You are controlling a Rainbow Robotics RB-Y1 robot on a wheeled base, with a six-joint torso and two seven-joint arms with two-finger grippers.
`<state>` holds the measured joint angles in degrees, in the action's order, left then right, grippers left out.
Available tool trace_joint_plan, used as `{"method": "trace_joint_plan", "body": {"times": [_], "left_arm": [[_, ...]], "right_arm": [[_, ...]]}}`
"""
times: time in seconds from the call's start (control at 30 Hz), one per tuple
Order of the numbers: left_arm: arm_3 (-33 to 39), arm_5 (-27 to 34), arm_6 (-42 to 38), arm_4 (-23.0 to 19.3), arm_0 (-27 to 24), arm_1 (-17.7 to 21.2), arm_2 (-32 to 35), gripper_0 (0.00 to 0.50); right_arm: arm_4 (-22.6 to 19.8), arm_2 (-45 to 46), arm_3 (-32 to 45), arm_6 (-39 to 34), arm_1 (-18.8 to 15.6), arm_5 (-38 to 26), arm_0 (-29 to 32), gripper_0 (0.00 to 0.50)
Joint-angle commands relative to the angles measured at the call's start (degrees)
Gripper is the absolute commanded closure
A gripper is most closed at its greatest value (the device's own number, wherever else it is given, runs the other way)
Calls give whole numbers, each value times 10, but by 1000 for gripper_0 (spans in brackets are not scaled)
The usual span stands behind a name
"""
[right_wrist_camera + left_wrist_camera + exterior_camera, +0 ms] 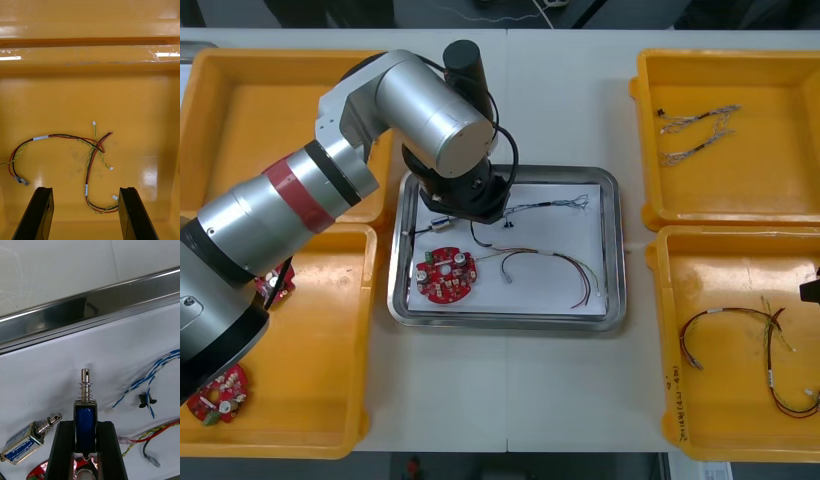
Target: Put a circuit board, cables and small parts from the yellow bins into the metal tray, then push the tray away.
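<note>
Front view: left gripper (457, 213) over metal tray (505, 322) mid-frame, circuit board (446, 274) and cables (555, 265) inside | left wrist view: fingers (63, 442) clamped on small metal part (85, 405); best lowered onto white floor clear of second part (26, 440) before release | right wrist view: right gripper (85, 191) spread above red and yellow cables (90, 157) in yellow bin (90, 93).

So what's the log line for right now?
left gripper: shut on small metal part, over tray | right gripper: open, above cables in yellow bin | board in tray
</note>
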<state>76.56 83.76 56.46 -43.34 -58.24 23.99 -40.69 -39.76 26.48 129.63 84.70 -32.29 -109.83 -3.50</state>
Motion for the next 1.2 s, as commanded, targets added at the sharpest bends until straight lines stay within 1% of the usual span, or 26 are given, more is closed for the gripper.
{"method": "trace_joint_plan", "body": {"times": [0.03,0.23,0.27,0.3,0.33,0.37,0.4,0.6,0.8,0.97,1.17,1.2], "left_arm": [[3,-5,-34,-9,-21,-11,-10,500],[3,-4,-35,-11,-20,-11,-10,494],[3,-4,-36,-14,-20,-11,-10,443],[3,-4,-36,-15,-20,-11,-10,358],[2,-4,-36,-17,-20,-11,-10,176],[2,-4,-37,-18,-17,-11,-10,58],[2,-4,-37,-19,-17,-10,-10,3],[3,-4,-37,-19,-16,-9,-10,0],[16,14,-37,-20,-16,-4,3,0],[59,75,-37,-21,-16,8,40,0],[112,146,-38,-32,-16,27,83,0],[118,153,-38,-34,-16,30,87,0]], "right_arm": [[-8,19,18,-28,-21,-2,9,0],[-10,20,18,-30,-22,-2,9,0],[-12,20,18,-31,-22,-2,9,0],[-12,20,19,-31,-22,-2,9,0],[-14,20,18,-31,-22,-2,9,0],[-15,19,18,-31,-23,-2,9,0],[-15,18,18,-31,-23,-2,9,0],[-18,11,18,-31,-29,-2,9,0],[-25,5,18,-26,-37,-2,9,0],[-86,1,18,-26,-58,-2,-3,0],[-137,-15,18,-23,-86,-2,-30,0],[-139,-19,18,-24,-89,-2,-33,0]]}}
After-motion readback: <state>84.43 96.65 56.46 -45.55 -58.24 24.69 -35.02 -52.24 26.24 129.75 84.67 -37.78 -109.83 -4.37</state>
